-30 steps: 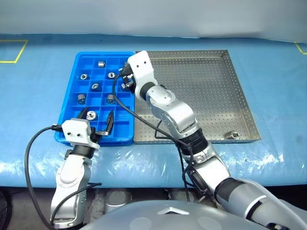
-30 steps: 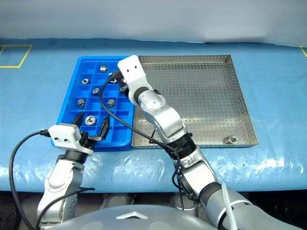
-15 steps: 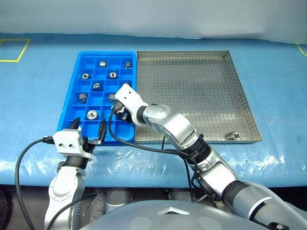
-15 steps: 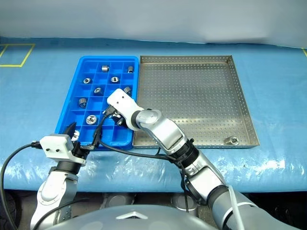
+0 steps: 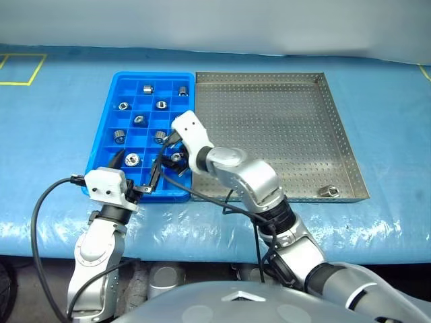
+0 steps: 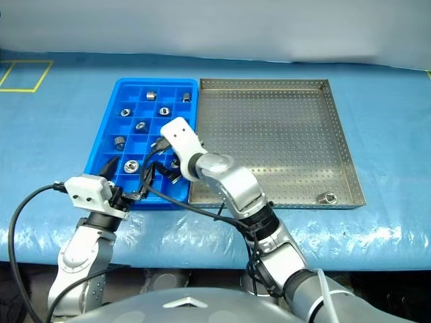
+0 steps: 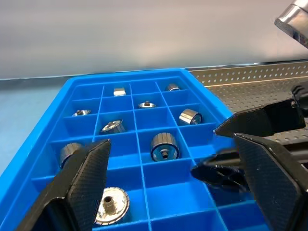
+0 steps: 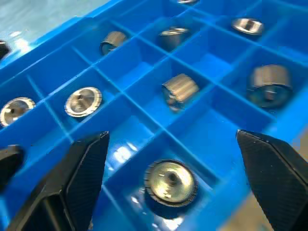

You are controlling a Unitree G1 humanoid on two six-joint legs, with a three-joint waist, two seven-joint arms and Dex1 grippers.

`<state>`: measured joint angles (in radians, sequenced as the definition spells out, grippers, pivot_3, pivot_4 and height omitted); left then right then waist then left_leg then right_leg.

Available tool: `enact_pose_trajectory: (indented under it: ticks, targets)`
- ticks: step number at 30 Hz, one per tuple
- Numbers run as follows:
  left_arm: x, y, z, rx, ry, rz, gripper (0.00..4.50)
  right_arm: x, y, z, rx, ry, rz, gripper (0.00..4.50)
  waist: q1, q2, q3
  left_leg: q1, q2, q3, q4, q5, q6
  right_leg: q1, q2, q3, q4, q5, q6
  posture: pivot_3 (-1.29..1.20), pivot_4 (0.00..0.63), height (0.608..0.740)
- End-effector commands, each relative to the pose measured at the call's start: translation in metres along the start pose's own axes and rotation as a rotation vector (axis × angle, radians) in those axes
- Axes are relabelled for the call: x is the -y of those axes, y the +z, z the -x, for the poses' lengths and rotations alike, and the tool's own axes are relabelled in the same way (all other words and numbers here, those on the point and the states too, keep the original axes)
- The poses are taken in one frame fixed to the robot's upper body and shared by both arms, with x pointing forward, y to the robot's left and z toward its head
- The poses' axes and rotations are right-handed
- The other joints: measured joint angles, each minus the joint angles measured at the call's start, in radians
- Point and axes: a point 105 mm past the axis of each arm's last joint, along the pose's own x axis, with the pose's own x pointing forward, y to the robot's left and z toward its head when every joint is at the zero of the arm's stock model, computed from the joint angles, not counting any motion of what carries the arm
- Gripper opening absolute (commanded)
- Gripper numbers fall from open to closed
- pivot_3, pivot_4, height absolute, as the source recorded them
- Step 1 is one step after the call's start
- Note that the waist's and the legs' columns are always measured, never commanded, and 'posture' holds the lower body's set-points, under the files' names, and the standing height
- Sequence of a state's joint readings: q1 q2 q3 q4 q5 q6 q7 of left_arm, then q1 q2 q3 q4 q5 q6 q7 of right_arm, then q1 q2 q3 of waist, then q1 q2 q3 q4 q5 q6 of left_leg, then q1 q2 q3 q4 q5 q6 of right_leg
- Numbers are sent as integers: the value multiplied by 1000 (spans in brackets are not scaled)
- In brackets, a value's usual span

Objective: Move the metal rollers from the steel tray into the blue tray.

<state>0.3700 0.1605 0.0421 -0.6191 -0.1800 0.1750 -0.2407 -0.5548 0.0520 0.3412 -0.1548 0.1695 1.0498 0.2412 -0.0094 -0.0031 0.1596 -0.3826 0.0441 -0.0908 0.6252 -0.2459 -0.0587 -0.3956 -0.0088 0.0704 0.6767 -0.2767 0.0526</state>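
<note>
The metal rollers lie mostly in the blue tray, one to a compartment, scattered from its far rows down to the near ones; a roller sits in a compartment directly between the right gripper's spread fingers, untouched by either; one last roller rests in the steel tray, at about 5 o'clock on its perforated floor, close to the near rim; the steel tray stands just beside the blue tray at its 3 o'clock, rims touching or nearly so; the right gripper hangs over the blue tray's near right compartments, jaws wide and empty; the left gripper hovers at the blue tray's 6 o'clock edge, its fingers also spread apart, holding nothing; both trays sit on the pale blue table cover.
</note>
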Motion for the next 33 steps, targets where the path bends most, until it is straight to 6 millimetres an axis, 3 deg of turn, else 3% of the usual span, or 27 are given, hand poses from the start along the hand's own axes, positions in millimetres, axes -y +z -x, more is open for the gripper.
enact_pose_trajectory:
  ticks: [1, 5, 9, 12, 17, 24, 33]
  targets:
    - [9, 2, -6, 13, -52, 18, 4500, 36, 9, 29, 45, -102, -68, 4484, -5, 0, 0, 0, 0, 0, 0, 0, 0, 0, 0, 0, 0, 0, 0, 20, 150, 740]
    - [22, 2, -15, 20, -132, 24, 4500, 87, 5, 76, -4, -263, -15, 4484, -24, 1, 1, -2, 0, 0, 0, 0, 0, -2, 0, 0, 0, 2, -3, -26, 150, 740]
    - [36, 5, -24, 39, -208, 24, 4500, 112, 2, 110, -52, -350, 7, 4484, -53, 2, 1, -2, 0, 1, -2, -1, 2, -3, 1, 1, 0, 1, -4, -74, 150, 740]
    - [58, 9, -37, 70, -313, 16, 4500, 136, -4, 141, -97, -442, -3, 4484, -67, 3, 2, -2, 1, 1, -2, -2, 3, -3, 1, 1, 0, 1, -4, -106, 150, 740]
    - [89, 14, -49, 103, -479, 22, 4500, 151, -17, 167, -173, -522, -35, 4484, -89, 3, 2, -2, 0, 3, 0, -2, 4, -2, 1, 3, 0, 1, -4, -145, 150, 740]
    - [126, 16, -51, 120, -716, 12, 4500, 153, -48, 197, -306, -566, -100, 4484, -112, 3, 1, -2, 0, 3, 1, -3, 5, -2, 1, 4, 0, 1, -3, -190, 150, 740]
    - [145, 5, -39, 52, -878, 53, 4500, 163, -77, 219, -391, -597, -203, 4484, -146, 3, 2, -1, 0, 5, 3, -4, 8, -1, 2, 8, 0, -1, 3, -226, 150, 740]
